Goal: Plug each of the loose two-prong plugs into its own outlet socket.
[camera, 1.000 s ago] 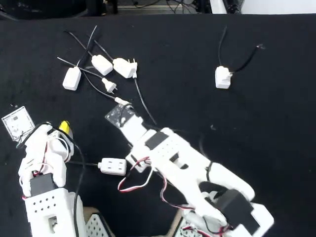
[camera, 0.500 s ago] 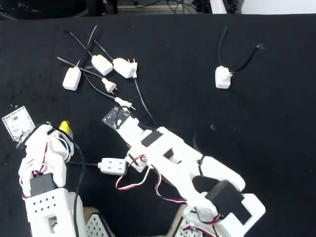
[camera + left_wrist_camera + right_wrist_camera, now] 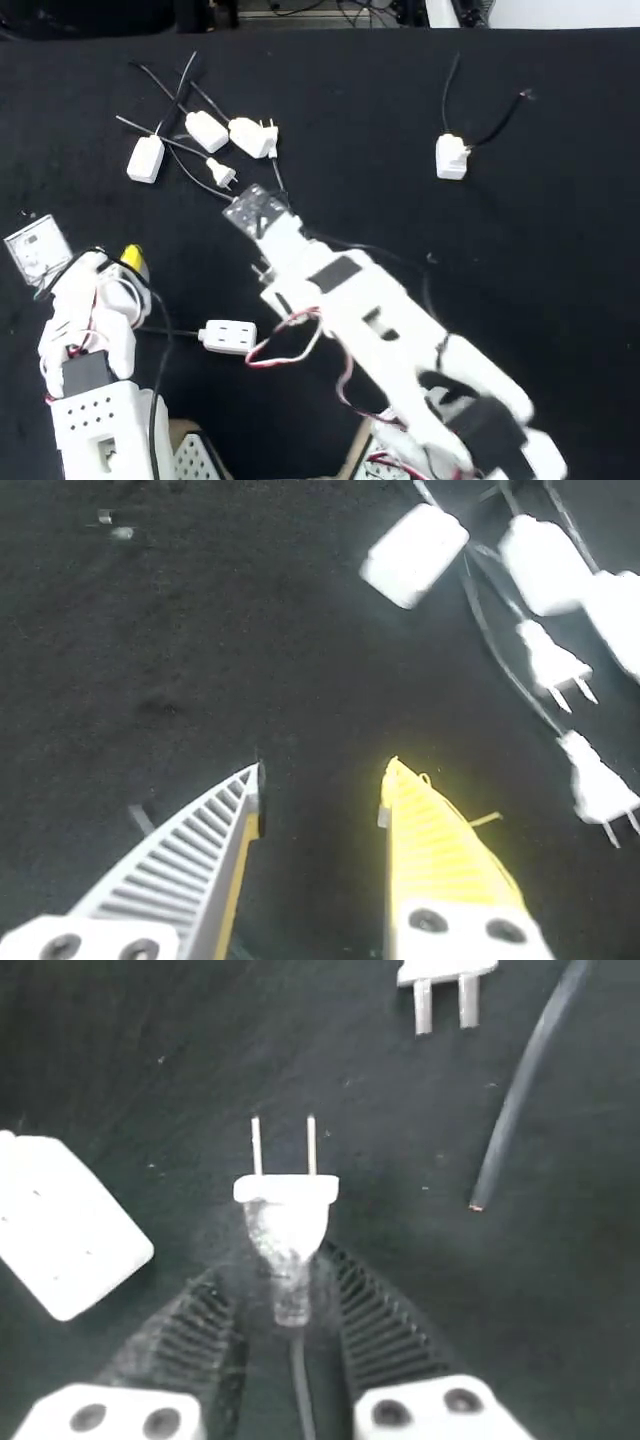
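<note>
A white two-prong plug [image 3: 286, 1218] is held in my right gripper with its prongs pointing away from the gripper [image 3: 272, 1265]. That gripper is closed, one finger close on each side of the plug's tapered rear. From above, the right gripper [image 3: 258, 212] covers this plug. A second loose plug [image 3: 221, 174] lies just beyond, seen also as plug [image 3: 445, 972]. A white multi-outlet block [image 3: 228, 337] lies near the arms' bases. My left gripper [image 3: 320, 790] is open over bare table at the front left, with two plugs [image 3: 552, 665] ahead of it.
Three white adapter blocks [image 3: 147, 158] [image 3: 207, 131] [image 3: 252, 137] with black cords cluster at the back left. Another white block [image 3: 452, 157] with cords sits at the back right. A white square plate [image 3: 37, 250] is mounted on the left arm.
My right arm has moved a little toward the back, closing its gripper on the plug that lay just ahead of it. The left arm has stayed put.
</note>
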Motion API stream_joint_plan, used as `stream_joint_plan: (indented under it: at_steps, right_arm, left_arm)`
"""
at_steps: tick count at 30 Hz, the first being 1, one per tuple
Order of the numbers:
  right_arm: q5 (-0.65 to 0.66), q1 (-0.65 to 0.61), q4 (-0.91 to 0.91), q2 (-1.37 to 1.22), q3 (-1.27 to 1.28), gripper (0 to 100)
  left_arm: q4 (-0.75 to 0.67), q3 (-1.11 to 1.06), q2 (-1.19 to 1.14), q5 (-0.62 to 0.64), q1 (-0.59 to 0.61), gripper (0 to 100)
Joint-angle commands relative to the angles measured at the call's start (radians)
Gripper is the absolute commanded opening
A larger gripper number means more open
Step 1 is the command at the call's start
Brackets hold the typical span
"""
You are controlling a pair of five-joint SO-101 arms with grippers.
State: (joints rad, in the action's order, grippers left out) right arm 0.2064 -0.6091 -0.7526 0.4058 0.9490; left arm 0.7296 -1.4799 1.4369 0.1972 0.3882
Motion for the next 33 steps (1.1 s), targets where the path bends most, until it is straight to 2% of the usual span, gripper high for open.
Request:
stream_joint_plan:
  at_steps: [1,6,10,19,25,28,33]
  right_arm:
    - [0.002,0.006,0.044,0.194,0.042,1.0]
    - [0.005,-0.071,0.224,0.369,0.209,1.0]
    - [0.009,-0.117,0.336,0.435,0.3,1.0]
    - [0.003,-0.149,0.348,0.421,0.298,1.0]
    - [0.003,-0.158,0.348,0.42,0.298,1.0]
    - [0.003,-0.158,0.348,0.42,0.298,1.0]
    - [0.003,-0.166,0.348,0.42,0.3,1.0]
  left_arm:
    - [-0.009,0.067,0.011,0.0,-0.131,20]
    - [-0.011,0.071,0.011,0.0,-0.263,20]
    - [-0.008,0.085,0.011,0.0,-0.323,20]
    - [-0.006,0.116,0.012,0.002,-0.348,20]
    - [0.08,0.174,0.012,0.0,-0.363,20]
    - [0.08,0.168,0.012,-0.005,-0.4,20]
    - [0.072,0.15,0.012,-0.084,-0.461,20]
